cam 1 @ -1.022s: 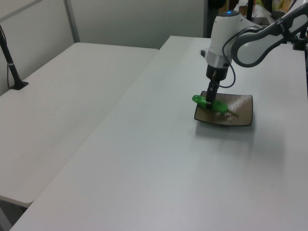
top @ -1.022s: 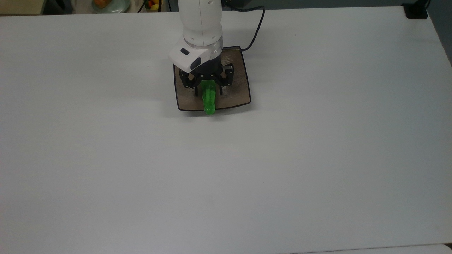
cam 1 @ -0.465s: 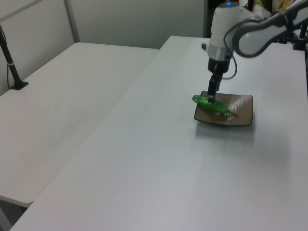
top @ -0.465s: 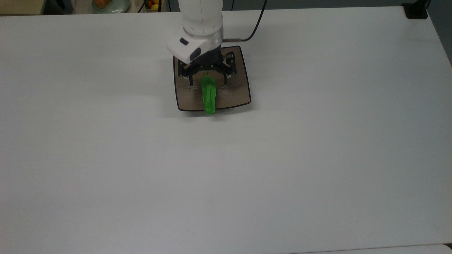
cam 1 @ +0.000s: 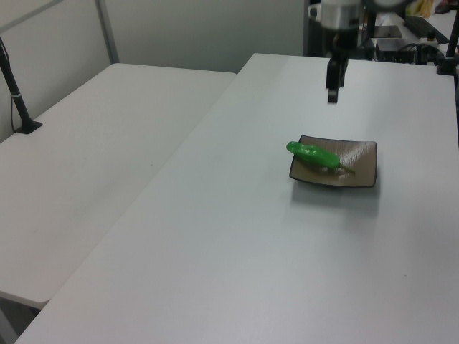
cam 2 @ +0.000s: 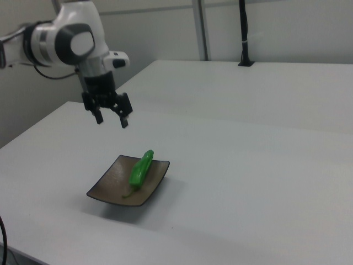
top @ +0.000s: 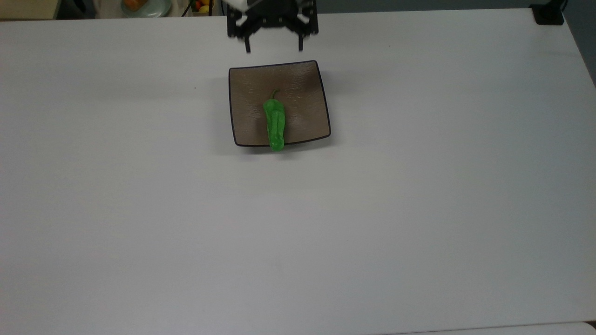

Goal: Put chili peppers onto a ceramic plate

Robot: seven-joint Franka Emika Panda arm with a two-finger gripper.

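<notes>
The green chili pepper [top: 274, 123] lies on the square brown ceramic plate [top: 302, 102], its tip reaching over the plate's near rim in the top view. The pepper [cam 1: 313, 155] rests along the left edge of the plate [cam 1: 358, 166] in the left view, and the pepper [cam 2: 141, 167] sits on the plate [cam 2: 110, 185] in the right view. My gripper [top: 274, 46] hangs open and empty well above the plate, past its far edge in the top view. The gripper [cam 1: 333, 94] and the gripper [cam 2: 112, 121] are clear of the pepper.
The plate sits on a wide white table [top: 419, 209]. A second white table [cam 1: 86, 165] stands beside it across a narrow gap. A black post [cam 1: 18, 100] rises from that table. A bowl and fruit [top: 144, 5] lie beyond the far edge.
My gripper has let go of the pepper and risen up and away from the plate. The pepper has stayed lying on the plate.
</notes>
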